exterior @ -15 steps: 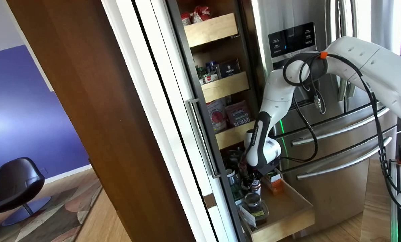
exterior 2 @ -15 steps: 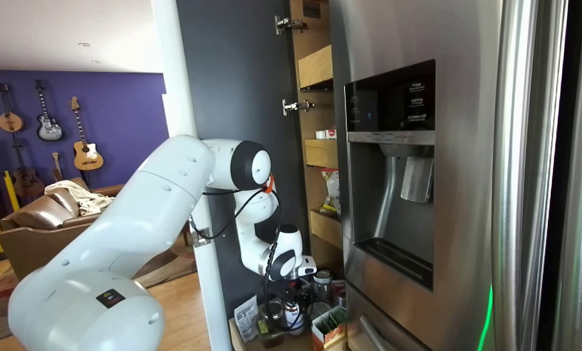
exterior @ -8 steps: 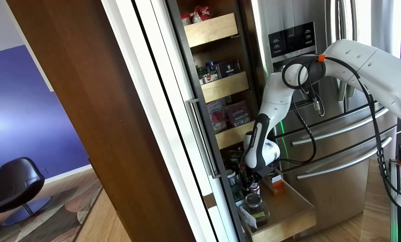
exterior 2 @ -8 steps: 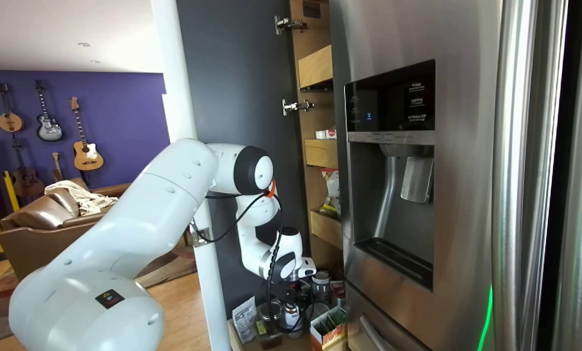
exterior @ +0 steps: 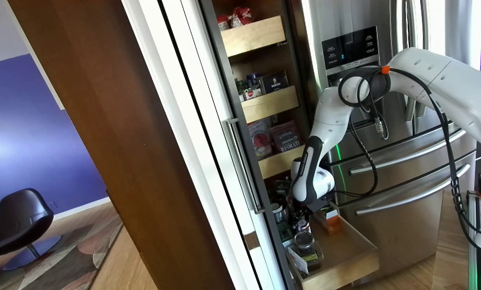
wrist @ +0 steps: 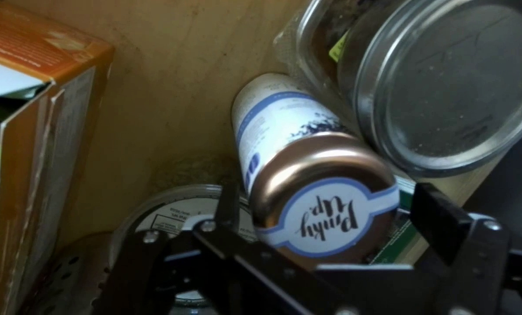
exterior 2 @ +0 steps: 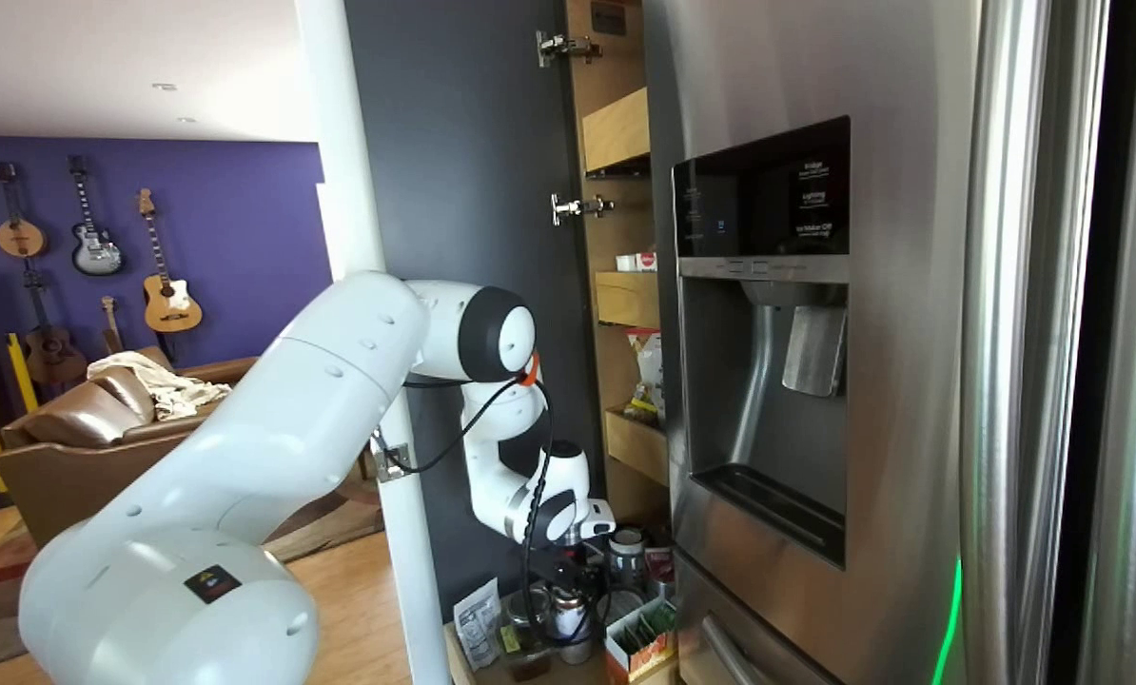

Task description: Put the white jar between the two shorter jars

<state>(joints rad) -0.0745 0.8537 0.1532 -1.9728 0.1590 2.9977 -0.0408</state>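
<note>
The wooden pull-out drawer point(exterior: 341, 273) bears the upright white jar point(wrist: 283, 118). My Robotiq gripper point(wrist: 326, 201) straddles that jar's copper lid point(wrist: 304, 168), jaws spread to clear both its sides; whether to grasp or release, I can't tell. Apart from the jar stands the open orange carton point(wrist: 29, 175). The silver-lidded glass jar point(wrist: 453, 87) and a clear-topped container point(wrist: 173, 208) flank the white jar closely, likely the 2 shorter jars it belongs between. Its lid label point(wrist: 326, 216) reads "Pinky Up."
</note>
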